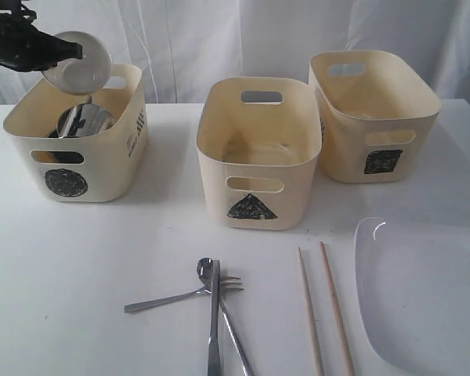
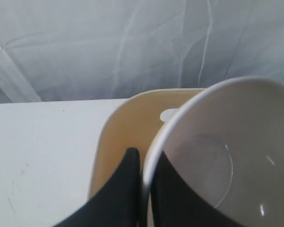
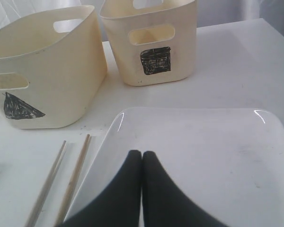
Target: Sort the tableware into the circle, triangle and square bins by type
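My left gripper is shut on the rim of the small white bowl, holding it tilted above the circle bin. In the left wrist view one finger is outside the bowl and the other inside. Shiny steel ware lies in that bin. The triangle bin and the square bin stand to its right. Fork, spoon and knife lie crossed at the front. My right gripper hovers shut and empty over the white plate.
Two wooden chopsticks lie side by side between the cutlery and the plate at the front right. A white curtain hangs behind the table. The bins stand in a row along the back half of the white tabletop.
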Robot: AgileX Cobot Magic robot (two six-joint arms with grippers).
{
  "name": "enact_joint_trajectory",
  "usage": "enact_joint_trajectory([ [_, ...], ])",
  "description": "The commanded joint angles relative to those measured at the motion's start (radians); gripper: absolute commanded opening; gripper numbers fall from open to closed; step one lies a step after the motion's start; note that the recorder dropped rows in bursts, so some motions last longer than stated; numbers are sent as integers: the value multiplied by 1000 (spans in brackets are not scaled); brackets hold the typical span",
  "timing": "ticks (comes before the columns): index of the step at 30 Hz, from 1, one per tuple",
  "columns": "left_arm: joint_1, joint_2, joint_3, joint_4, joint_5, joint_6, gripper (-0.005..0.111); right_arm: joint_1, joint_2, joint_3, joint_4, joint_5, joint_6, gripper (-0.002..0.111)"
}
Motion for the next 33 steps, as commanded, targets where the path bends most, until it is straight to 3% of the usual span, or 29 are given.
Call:
enact_joint_trajectory([
  [1, 13, 39, -48, -4, -7, -12, 0, -5, -3, -2, -2, -5, 2, 0],
  [8, 15, 55, -53, -2, 17, 36, 3, -5, -3, -2, -2, -5, 2, 0],
  [10, 15, 55, -53, -2, 23, 33, 12, -5, -3, -2, -2, -5, 2, 0],
  [14, 15, 45, -53, -11, 66, 29, 42, -5, -3, -2, -2, -5, 2, 0],
  [16, 15, 28, -54, -47, 100, 27, 48, -5, -3, -2, -2, -5, 2, 0],
  [20, 4, -49, -54, -67, 219, 46, 48, -5, -3, -2, -2, -5, 2, 0],
  [24, -56, -197, -33, -189, 387, 239, 45, -5, -3, -2, -2, -5, 2, 0],
  [33, -215, -531, 350, -206, 469, 238, 45, -5, -3, -2, -2, -5, 2, 0],
])
